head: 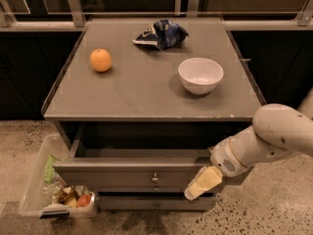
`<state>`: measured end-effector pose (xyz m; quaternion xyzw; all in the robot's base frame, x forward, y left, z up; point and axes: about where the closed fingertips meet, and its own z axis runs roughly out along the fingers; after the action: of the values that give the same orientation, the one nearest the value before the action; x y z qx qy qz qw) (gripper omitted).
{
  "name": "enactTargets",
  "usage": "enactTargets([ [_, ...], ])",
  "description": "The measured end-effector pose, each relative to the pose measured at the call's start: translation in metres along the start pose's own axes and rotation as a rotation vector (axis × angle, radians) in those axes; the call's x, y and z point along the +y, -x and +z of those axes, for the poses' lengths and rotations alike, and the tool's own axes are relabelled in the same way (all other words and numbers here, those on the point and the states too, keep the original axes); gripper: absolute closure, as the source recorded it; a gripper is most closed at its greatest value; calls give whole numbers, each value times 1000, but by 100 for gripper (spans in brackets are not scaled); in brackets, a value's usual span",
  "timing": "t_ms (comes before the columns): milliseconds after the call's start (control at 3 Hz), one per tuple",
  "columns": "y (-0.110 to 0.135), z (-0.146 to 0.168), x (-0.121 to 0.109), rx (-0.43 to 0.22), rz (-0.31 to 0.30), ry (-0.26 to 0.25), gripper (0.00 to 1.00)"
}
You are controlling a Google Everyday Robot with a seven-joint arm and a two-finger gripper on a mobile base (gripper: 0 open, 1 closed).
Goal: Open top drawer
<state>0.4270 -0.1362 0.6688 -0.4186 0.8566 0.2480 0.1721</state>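
The top drawer of the grey cabinet stands partly pulled out. Its wide front has a small round metal knob at centre, and a strip of its interior shows behind the front. My gripper, cream-coloured on a white arm, is at the right end of that drawer front, right of the knob and against its upper edge. A lower drawer front with its own knob sits just beneath, pushed in.
On the cabinet top stand an orange, a white bowl and a crumpled blue chip bag. A clear bin of scraps stands on the floor at the cabinet's lower left. A railing runs behind.
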Motion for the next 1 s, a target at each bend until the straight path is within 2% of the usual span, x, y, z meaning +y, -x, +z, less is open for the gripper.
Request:
enactTargets([
  [333,0,0,0,0,0,0,0],
  [1000,9,5,-27,-2,18,-56,0],
])
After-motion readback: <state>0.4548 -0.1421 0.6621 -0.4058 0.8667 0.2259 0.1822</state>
